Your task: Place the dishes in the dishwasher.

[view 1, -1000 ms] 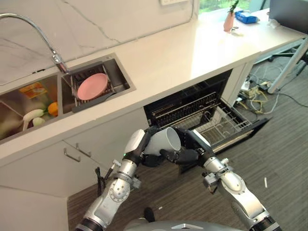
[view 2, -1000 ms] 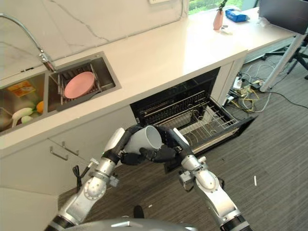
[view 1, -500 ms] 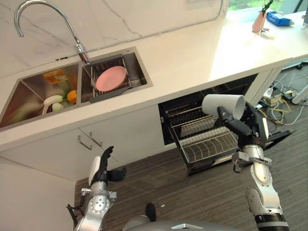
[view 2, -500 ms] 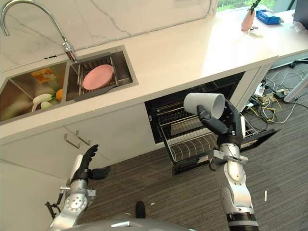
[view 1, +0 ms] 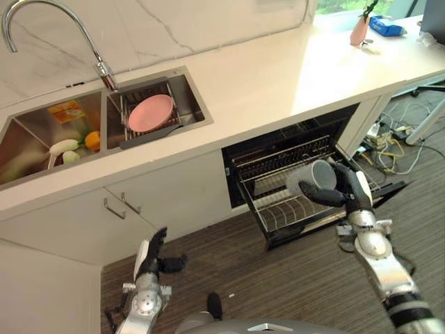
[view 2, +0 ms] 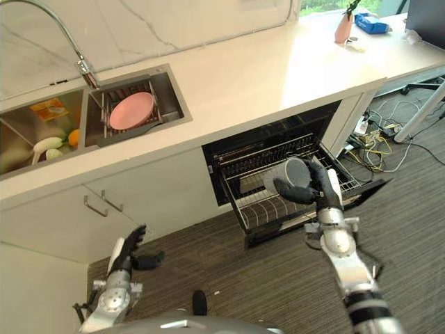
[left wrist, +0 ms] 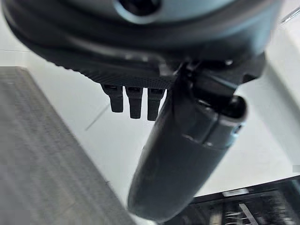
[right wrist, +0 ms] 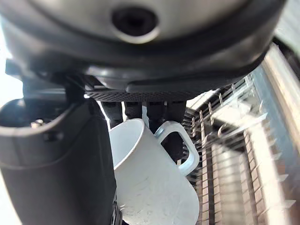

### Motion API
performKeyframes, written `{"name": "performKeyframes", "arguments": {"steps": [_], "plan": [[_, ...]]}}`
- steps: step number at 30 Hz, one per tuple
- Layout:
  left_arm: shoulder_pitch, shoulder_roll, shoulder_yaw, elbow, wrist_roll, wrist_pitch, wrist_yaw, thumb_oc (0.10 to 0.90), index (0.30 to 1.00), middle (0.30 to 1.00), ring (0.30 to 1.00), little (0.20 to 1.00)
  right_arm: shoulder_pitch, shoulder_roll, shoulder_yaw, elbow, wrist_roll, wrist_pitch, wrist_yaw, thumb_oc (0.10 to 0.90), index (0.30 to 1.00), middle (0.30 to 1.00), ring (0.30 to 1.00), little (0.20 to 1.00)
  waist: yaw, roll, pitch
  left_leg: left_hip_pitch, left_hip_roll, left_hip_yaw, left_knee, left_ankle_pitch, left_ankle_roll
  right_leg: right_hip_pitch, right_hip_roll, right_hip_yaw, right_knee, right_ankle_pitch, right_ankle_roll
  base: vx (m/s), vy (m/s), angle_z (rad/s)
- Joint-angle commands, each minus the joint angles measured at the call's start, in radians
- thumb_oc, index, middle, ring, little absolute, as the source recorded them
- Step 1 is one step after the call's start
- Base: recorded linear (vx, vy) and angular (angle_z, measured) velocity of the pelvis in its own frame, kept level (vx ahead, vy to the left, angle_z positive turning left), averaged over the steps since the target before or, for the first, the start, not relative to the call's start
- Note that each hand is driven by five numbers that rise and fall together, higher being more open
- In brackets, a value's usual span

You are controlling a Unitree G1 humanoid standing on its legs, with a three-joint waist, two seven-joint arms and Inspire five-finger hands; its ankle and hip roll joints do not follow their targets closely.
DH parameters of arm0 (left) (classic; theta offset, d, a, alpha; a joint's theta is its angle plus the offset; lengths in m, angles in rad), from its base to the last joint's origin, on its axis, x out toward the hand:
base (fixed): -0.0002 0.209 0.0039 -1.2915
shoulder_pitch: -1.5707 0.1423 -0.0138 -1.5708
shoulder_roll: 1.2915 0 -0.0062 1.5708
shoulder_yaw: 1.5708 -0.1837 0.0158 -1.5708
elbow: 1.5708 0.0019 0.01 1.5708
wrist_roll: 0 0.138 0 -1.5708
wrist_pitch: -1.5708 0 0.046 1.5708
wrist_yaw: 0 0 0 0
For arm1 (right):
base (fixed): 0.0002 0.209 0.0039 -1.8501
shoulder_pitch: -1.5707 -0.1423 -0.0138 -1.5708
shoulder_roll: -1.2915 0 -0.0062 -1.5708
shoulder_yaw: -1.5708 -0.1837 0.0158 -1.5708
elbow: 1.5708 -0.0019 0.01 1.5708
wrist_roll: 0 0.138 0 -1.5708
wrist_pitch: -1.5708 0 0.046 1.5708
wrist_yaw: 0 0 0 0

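Mug: my right robot hand grips it over the dishwasher rack; left robot hand open, empty. Pink plate remains in sink.

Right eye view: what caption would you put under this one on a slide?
The robot's right hand holds a white mug over the open dishwasher's pulled-out rack, left hand idle.

We see a smooth, glossy white ceramic-looking mug in our matt black right hand, just above the thin wire rack of bare metal. Beyond it lie a polished pale stone-like counter and a brushed steel sink.
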Motion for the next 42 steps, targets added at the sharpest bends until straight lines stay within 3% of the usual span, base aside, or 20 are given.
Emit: {"name": "performKeyframes", "arguments": {"steps": [1,2,4,13,26,27,28,42], "plan": [[-0.055,0.028,0.020,0.016,0.017,-0.009,-0.004,0.800,0.900,0.900,0.900,0.900,-0.164,0.079,-0.028,-0.016,-0.041,-0.039,-0.064,0.400,0.300,0.300,0.300,0.300,0.051,-0.029,0.006,0.090,0.102,0.070,0.008,-0.018,-0.101,-0.072,-0.043,0.033,-0.048,0.145,0.071,0.00,0.000,0.06],[-0.055,0.028,0.020,0.016,0.017,-0.009,-0.004,0.800,0.900,0.900,0.900,0.900,-0.164,0.079,-0.028,-0.016,-0.041,-0.039,-0.064,0.400,0.300,0.300,0.300,0.300,0.051,-0.029,0.006,0.090,0.102,0.070,0.008,-0.018,-0.101,-0.072,-0.043,0.033,-0.048,0.145,0.071,-0.01,-0.011,0.03],[-0.052,0.007,0.002,0.173,0.036,0.023,-0.003,0.800,0.900,0.900,0.900,0.900,-0.265,0.086,0.031,0.149,-0.053,-0.018,-0.080,0.400,0.300,0.300,0.300,0.300,0.084,-0.038,0.023,0.075,0.106,0.064,0.008,-0.015,-0.105,-0.080,-0.039,0.026,-0.050,0.142,0.071,-0.01,-0.013,0.02],[-0.058,-0.022,-0.042,0.387,0.069,0.028,0.002,0.800,0.900,0.900,0.900,0.900,-0.455,0.104,0.124,0.413,-0.041,-0.006,-0.074,0.400,0.300,0.300,0.300,0.300,0.129,-0.044,0.041,0.033,0.109,0.044,0.008,0.003,-0.108,-0.107,-0.030,0.013,-0.055,0.148,0.069,-0.01,0.001,0.16],[-0.119,-0.045,-0.031,0.538,0.046,0.039,0.032,0.800,0.900,0.900,0.900,0.900,-0.482,0.155,0.142,0.645,-0.088,0.012,-0.085,0.400,0.300,0.300,0.300,0.300,0.144,-0.057,0.039,0.027,0.108,0.019,0.008,0.007,-0.111,-0.091,-0.030,-0.017,-0.055,0.141,0.066,0.00,0.002,0.04],[-0.118,-0.047,-0.029,0.545,0.043,0.040,0.033,0.800,0.900,0.900,0.900,0.900,-0.481,0.160,0.138,0.641,-0.070,0.011,-0.079,0.428,0.342,0.342,0.342,0.342,0.144,-0.056,0.038,0.028,0.108,0.020,0.008,0.006,-0.112,-0.091,-0.030,-0.016,-0.055,0.140,0.066,0.00,0.000,0.00],[-0.118,-0.049,-0.026,0.548,0.037,0.041,0.033,0.800,0.900,0.900,0.900,0.900,-0.478,0.164,0.134,0.634,-0.054,0.011,-0.073,0.800,0.900,0.900,0.900,0.900,0.142,-0.057,0.037,0.030,0.107,0.020,0.008,0.006,-0.111,-0.090,-0.030,-0.016,-0.056,0.140,0.065,0.00,0.000,0.00],[-0.137,-0.048,-0.050,0.567,0.060,0.047,-0.001,0.800,0.900,0.900,0.900,0.900,-0.515,0.114,0.197,0.468,0.007,-0.008,0.032,0.800,0.900,0.900,0.900,0.900,0.111,-0.066,0.031,0.054,0.117,0.049,0.008,0.003,-0.112,-0.094,-0.025,0.013,-0.056,0.141,0.063,0.00,-0.002,-0.02]]}}
